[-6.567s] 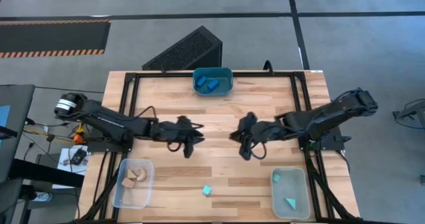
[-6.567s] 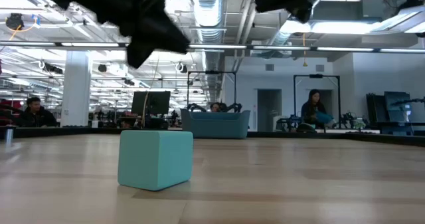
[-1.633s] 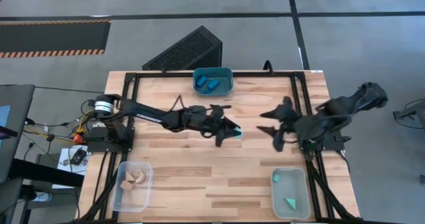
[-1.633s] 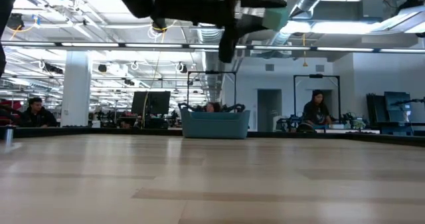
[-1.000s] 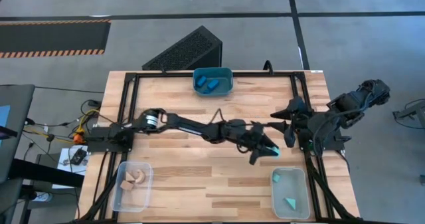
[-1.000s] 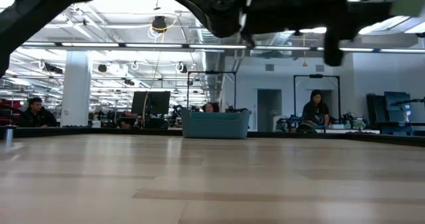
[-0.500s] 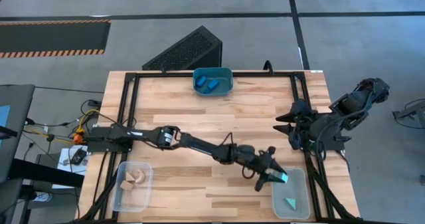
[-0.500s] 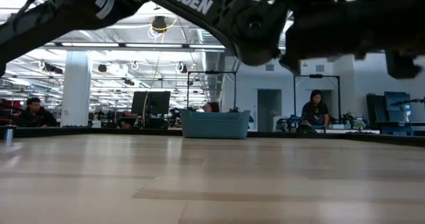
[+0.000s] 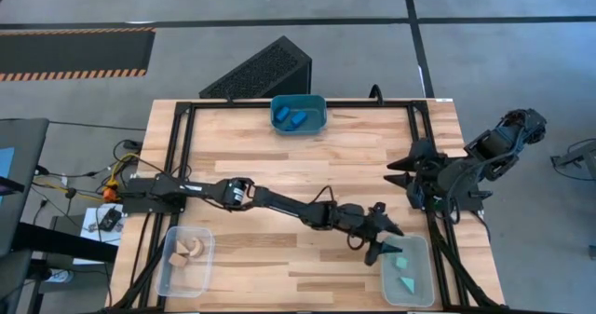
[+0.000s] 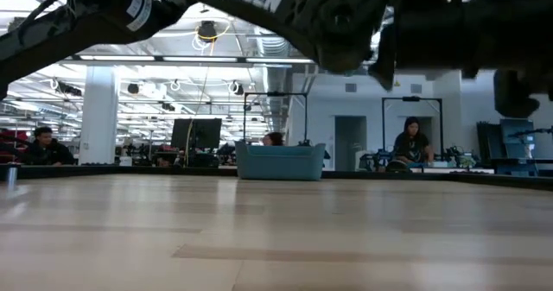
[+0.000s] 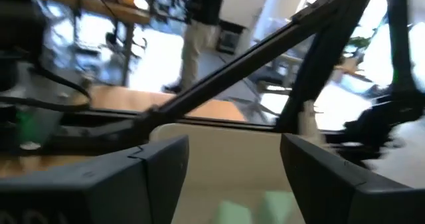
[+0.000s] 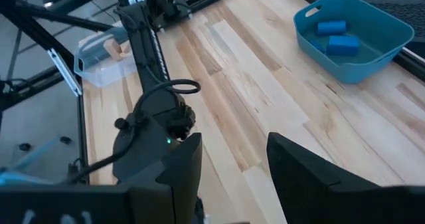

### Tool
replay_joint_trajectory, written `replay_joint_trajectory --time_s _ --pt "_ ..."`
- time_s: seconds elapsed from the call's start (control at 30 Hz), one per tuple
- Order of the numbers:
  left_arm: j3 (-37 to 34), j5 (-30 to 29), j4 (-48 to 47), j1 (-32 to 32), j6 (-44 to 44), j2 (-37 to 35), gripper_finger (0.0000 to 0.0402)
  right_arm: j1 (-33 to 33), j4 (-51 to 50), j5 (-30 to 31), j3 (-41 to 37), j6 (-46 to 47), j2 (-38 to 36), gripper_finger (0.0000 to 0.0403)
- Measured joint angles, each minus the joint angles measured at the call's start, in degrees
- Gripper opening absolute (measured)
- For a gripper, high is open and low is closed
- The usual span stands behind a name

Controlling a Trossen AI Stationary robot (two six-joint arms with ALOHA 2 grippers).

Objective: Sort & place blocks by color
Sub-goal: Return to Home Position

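My left gripper (image 9: 384,242) (image 11: 232,171) is open and empty, stretched across the table over the far left corner of the clear bin (image 9: 418,295) at the near right. Three light teal blocks (image 9: 402,261) (image 9: 407,283) lie on that bin's floor. My right gripper (image 9: 396,171) (image 12: 232,161) waits open near the right edge. Two blue blocks (image 9: 295,117) lie in the blue bin (image 9: 318,101) at the far edge. Tan wooden blocks (image 9: 186,250) lie in the clear bin (image 9: 203,275) at the near left.
The left arm (image 9: 279,202) lies slantwise across the middle of the table. A black metal frame (image 9: 182,156) runs along the left, far and right sides. A dark perforated box (image 9: 265,70) sits beyond the far edge. People sit in the room behind (image 10: 408,144).
My left gripper carried a light teal block toward the near right, reached the clear bin there and opened. The block dropped from the fingers and now lies inside that bin. The right arm rose and drew back to the right edge.
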Motion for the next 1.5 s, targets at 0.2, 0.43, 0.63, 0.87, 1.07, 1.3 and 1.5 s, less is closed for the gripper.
replay_joint_trajectory --time_s 0.2,0.43,0.63,0.87,1.07,1.3,1.5 --pt "-1.7 12.0 -8.7 3.1 -8.1 -7.0 0.0207 0.0 0.2 1.6 0.5 1.7 0.0 0.0188" --pt "-1.5 16.0 -29.7 6.8 12.0 -21.2 0.012 -0.3 5.2 5.5 3.3 -1.2 0.0 0.0178" --pt "-1.8 17.5 -47.5 11.7 23.5 -26.6 0.0052 -0.8 9.0 10.3 6.2 -5.6 0.0 0.0167" --pt "-1.8 30.9 -63.0 16.1 30.8 -27.5 0.0004 -0.7 9.9 16.6 4.3 -8.2 1.3 0.0152" --pt "-1.8 33.3 -73.5 18.8 36.9 -29.1 0.0 -1.4 10.4 21.2 0.6 -1.9 4.6 0.0135" --pt "-8.0 38.2 -77.3 24.1 40.6 -34.0 0.0 -1.5 13.0 22.9 0.2 1.9 8.3 0.0121" --pt "-30.0 32.7 -63.4 25.7 36.4 -43.5 0.0 -1.7 13.6 26.3 0.2 1.7 9.9 0.0118"
